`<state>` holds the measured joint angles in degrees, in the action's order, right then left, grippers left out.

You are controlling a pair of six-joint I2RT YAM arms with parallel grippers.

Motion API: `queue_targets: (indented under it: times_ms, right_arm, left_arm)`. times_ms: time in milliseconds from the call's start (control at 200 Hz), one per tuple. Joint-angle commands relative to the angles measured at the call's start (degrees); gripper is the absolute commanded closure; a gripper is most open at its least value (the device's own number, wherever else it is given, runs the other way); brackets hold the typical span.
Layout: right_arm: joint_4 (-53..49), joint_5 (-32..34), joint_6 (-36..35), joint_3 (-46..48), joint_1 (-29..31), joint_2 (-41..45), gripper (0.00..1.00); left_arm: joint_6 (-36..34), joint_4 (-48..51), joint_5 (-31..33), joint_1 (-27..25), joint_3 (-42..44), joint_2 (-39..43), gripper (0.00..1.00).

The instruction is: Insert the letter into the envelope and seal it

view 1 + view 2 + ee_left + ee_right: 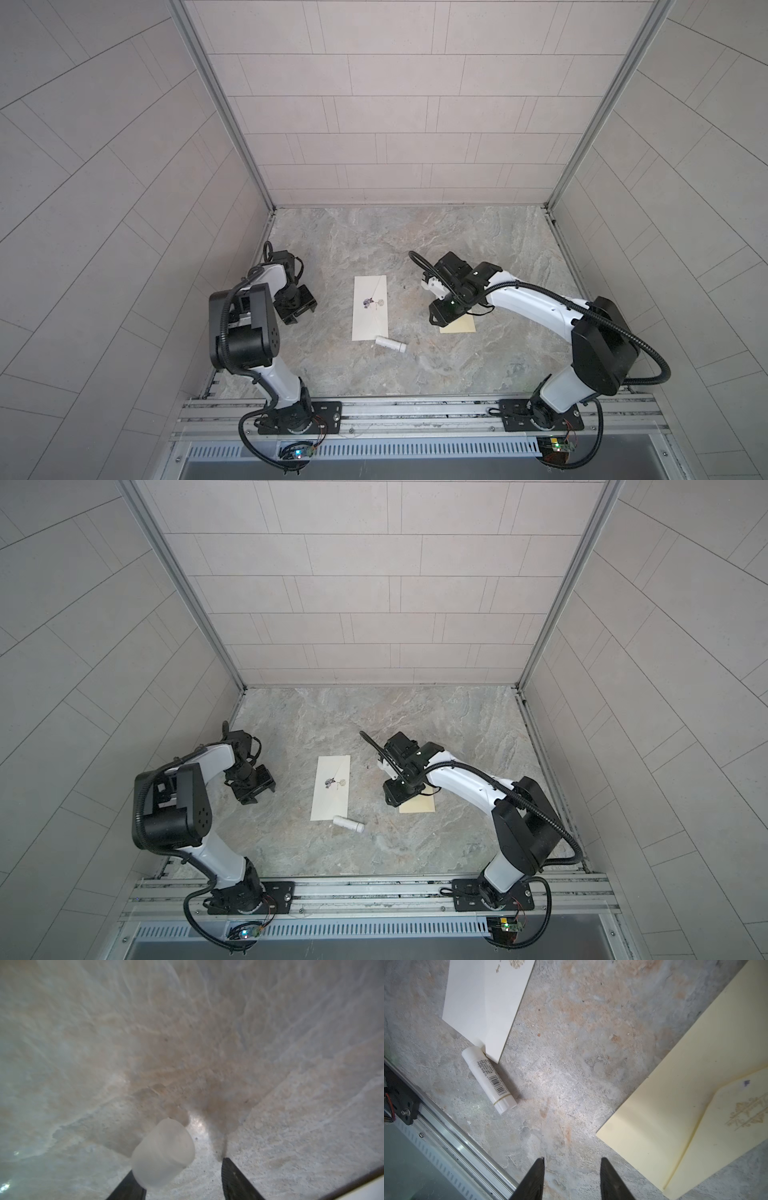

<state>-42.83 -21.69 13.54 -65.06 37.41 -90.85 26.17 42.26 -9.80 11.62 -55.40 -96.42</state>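
The task looks partly done at most, and how far is hard to judge, because no loose letter sheet shows anywhere. Nearest lies the glue stick on the marble-patterned table, one end tucked just under the near corner of the white envelope, so that corner rests on it. The white envelope lies flat in the middle, flap side up and apparently folded shut. To its right, well apart, the cream envelope lies flat with its pointed flap down. Whether the letter is already inside one of them cannot be told. If it is, gluing and pressing the flap are probably what is left. The right gripper hovers at the cream envelope's near left corner, jaws well apart and empty. The left gripper, left of the white envelope, has its jaws apart. A translucent cap sits against one finger, clear of the other, so it does not look clamped. Counted: one glue stick, one cap, two envelopes, two grippers.
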Motion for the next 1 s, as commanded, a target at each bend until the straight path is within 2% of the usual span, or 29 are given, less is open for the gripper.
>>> queue_targets:
  times_ms: [0,145,205,295,410,726,996]
  right_arm:
    - [-0.2,0.1,-0.5,1.1,-0.4,2.1,0.54]
    - [0.0,-0.2,-0.5,1.6,-0.5,2.2,0.54]
    - [0.0,-0.3,-0.5,1.8,-0.4,2.3,0.54]
    - [0.4,-0.4,-0.4,2.2,-0.6,2.2,0.54]
    - [0.9,-0.6,-0.1,2.4,-0.5,1.6,0.54]
    - [-0.1,-0.1,0.0,2.3,-0.6,2.0,0.54]
    - [-1.3,0.3,-0.2,3.4,-1.4,3.9,0.54]
  left_arm:
    - [1.9,-0.4,-0.4,-1.5,1.1,2.3,0.41]
    - [3.4,-0.1,0.3,-3.0,1.2,3.7,0.41]
    - [4.7,1.1,3.2,-3.0,0.8,5.5,0.38]
    - [6.5,1.5,6.3,-2.3,0.2,9.2,0.36]
    - [8.3,1.9,6.9,-0.2,-2.3,10.8,0.34]
    - [5.0,3.5,5.5,3.2,-11.3,-1.6,0.34]
    - [2.7,0.3,2.1,3.1,-10.1,-5.5,0.41]
